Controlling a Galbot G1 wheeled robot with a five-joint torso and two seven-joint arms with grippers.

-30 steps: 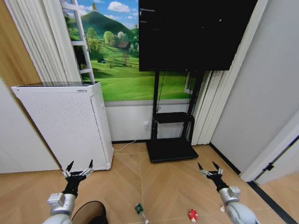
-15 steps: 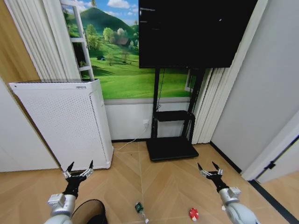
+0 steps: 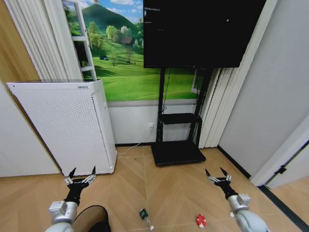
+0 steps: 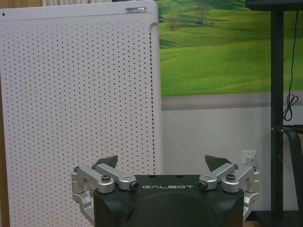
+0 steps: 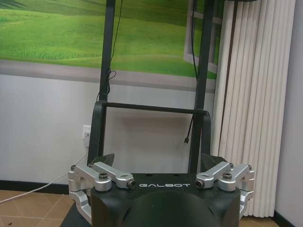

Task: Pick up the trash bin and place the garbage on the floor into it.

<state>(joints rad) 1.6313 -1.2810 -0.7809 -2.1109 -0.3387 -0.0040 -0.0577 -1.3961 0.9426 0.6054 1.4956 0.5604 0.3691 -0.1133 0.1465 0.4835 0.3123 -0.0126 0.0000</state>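
Both grippers, left (image 3: 81, 175) & right (image 3: 217, 174), spread wide, empty, touching nothing, held above floor (image 3: 169, 193); trash bin (image 3: 91, 220) just under left arm, bottle (image 3: 144, 215) & red wrapper (image 3: 201, 221) between arms.

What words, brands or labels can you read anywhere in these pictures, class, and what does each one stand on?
"GALBOT": on the black body of the left gripper, just behind its open fingers.
"GALBOT": on the black body of the right gripper, also open.
Small label at the top of the white air purifier: too small to read.
Green label on the bottle on the floor: too small to read.
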